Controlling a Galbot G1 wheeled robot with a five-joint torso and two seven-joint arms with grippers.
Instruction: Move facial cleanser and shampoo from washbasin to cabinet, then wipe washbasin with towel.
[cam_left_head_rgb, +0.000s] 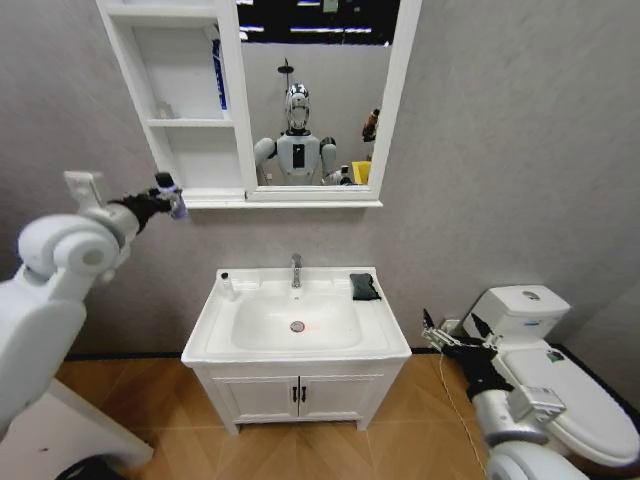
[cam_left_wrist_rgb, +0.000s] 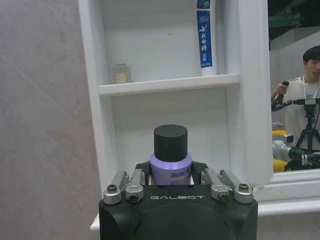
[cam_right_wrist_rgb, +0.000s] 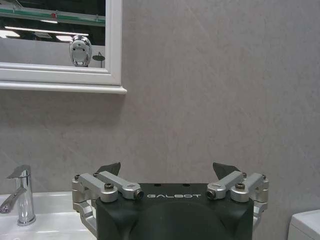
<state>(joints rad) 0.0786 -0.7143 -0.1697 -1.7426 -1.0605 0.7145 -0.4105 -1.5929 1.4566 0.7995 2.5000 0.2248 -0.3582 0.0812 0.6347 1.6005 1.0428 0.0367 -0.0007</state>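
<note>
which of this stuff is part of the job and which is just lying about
Part of the job:
- purple bottle, held in the left hand by the cabinet
- washbasin
- black towel on its rim
- right hand, open, low beside the basin

Lying about:
- toilet
- small bottle on the basin
- small jar on the shelf
- blue and white tube on a cabinet shelf

**Colours at the Washbasin**

We see a white washbasin (cam_left_head_rgb: 300, 340) with a chrome tap (cam_left_head_rgb: 296, 270) and a black towel (cam_left_head_rgb: 364, 286) on its rim. The cabinet (cam_left_head_rgb: 180, 122) is white, and a blue-and-white tube (cam_left_wrist_rgb: 204, 35) stands on 1 shelf. Our black left gripper (cam_left_wrist_rgb: 171, 175) clasps a lilac bottle (cam_left_wrist_rgb: 171, 167) with a black cap. The wall (cam_left_head_rgb: 500, 150) is mottled grey, the floor (cam_left_head_rgb: 320, 450) warm brown wood.
</note>
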